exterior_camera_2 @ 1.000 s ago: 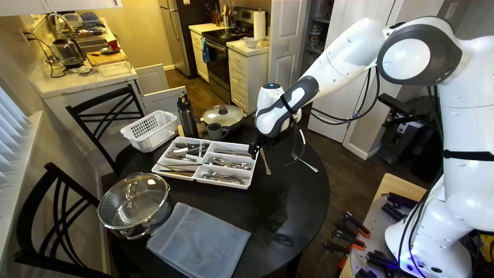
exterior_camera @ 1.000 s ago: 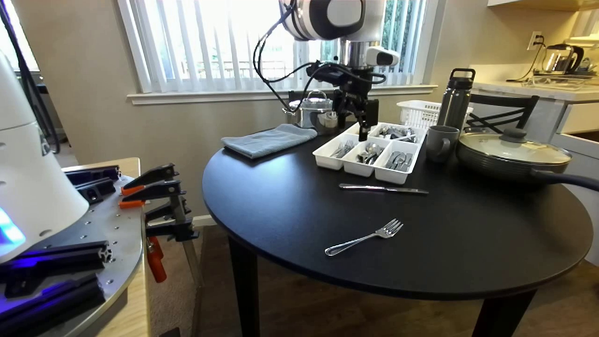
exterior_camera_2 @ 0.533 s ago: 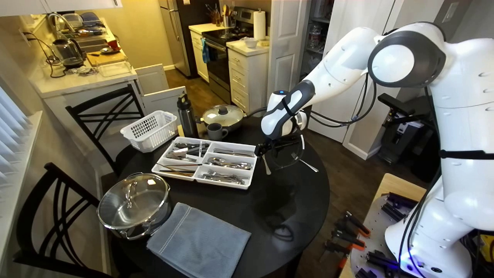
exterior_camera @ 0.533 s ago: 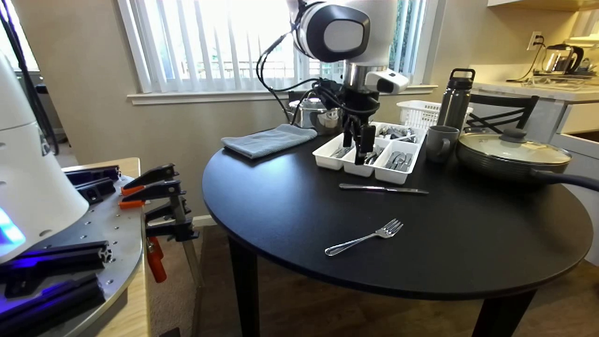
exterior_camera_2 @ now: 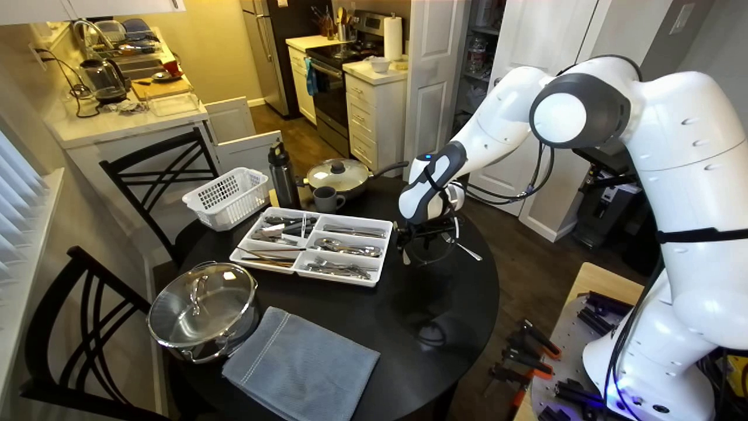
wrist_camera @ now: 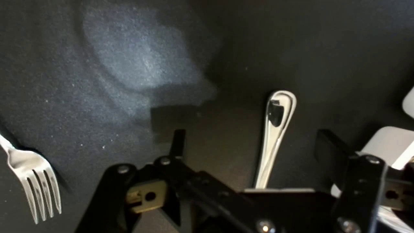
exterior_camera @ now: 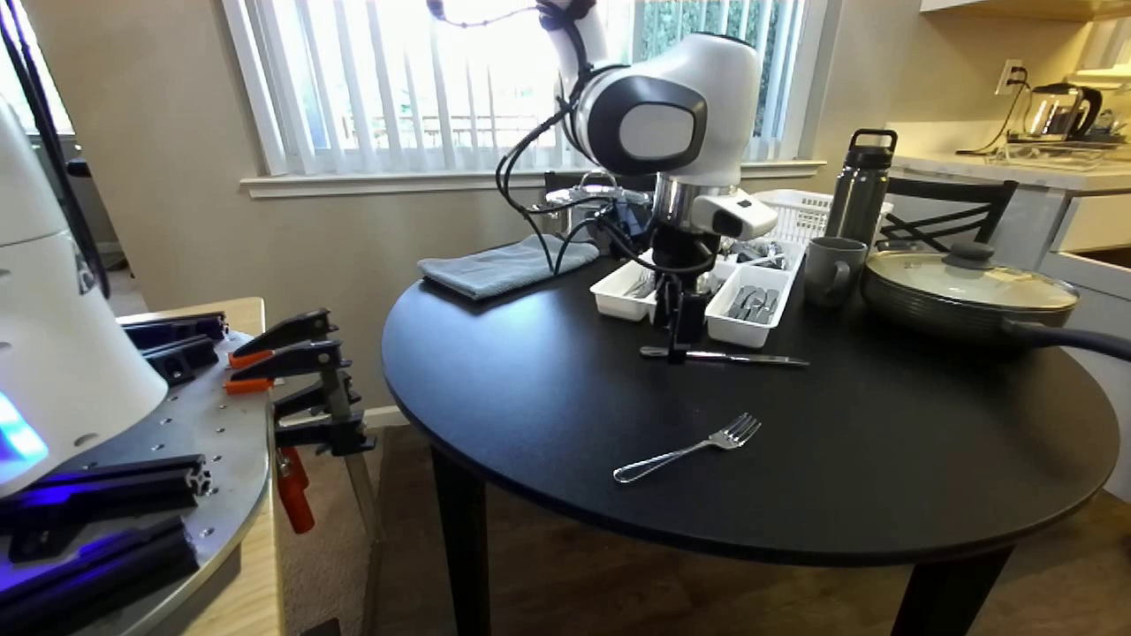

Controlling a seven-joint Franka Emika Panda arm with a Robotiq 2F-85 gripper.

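The gripper points down over the dark surface, its fingers standing wide apart. A table knife lies flat on the surface below it; in the wrist view its handle runs between the fingers, apart from both, and the blade is hidden behind the gripper's body. In an exterior view the gripper stands in front of the handle end, concealing a short part of it. Whether the fingertips meet the surface cannot be told. A fork lies flat near the knife, on the side away from a white cutlery tray, which stands just beside the gripper. The tray is divided into compartments: in an exterior view, forks, spoons and knives occupy three separate ones, with thin sticks and dark-handled utensils in two more. Near the tray stand a grey mug, an upright dark bottle and a white basket, with a lidded pan just beside the mug. At the opposite side, a folded blue-grey towel lies flat on the surface just beside a steel pot with a glass lid.
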